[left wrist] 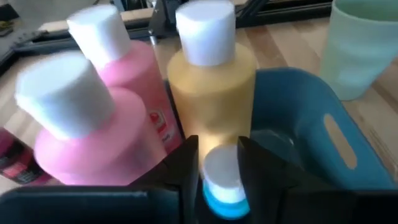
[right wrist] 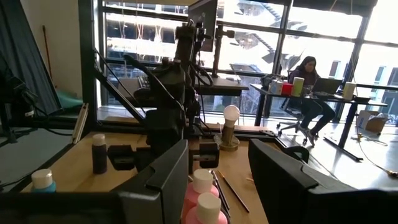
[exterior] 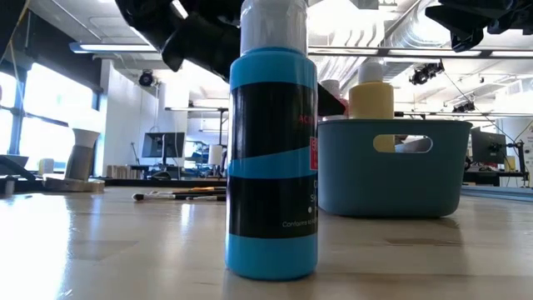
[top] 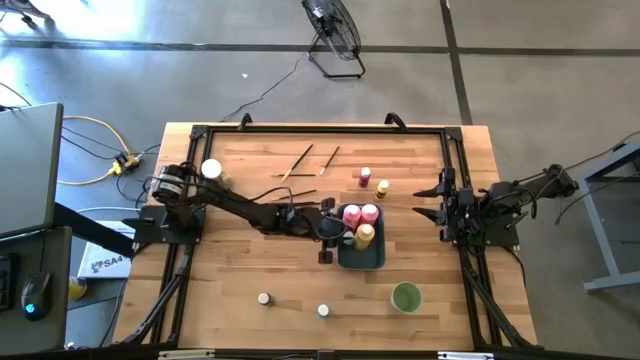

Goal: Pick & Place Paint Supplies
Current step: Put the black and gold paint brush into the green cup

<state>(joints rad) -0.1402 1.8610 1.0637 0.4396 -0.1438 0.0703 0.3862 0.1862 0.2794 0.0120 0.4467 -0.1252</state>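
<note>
My left gripper reaches from the table's left to the left wall of the blue-grey tray. It is closing on a small blue bottle with a white cap. Two pink squeeze bottles and a yellow one stand upright on their bases in the tray. Four paintbrushes lie at the far side. My right gripper waits open at the table's right. My left gripper is about to pinch the small blue bottle at its white cap between its two fingers, which come from the table's left, slanting slightly down. The bottle stands upright between the fingers, right before the yellow bottle. What its base rests on is hidden by the fingers.
A round green cup stands near the tray's near right corner. Two white-capped bottles stand by the near edge. A dark pink bottle and a small yellow one stand beyond the tray.
</note>
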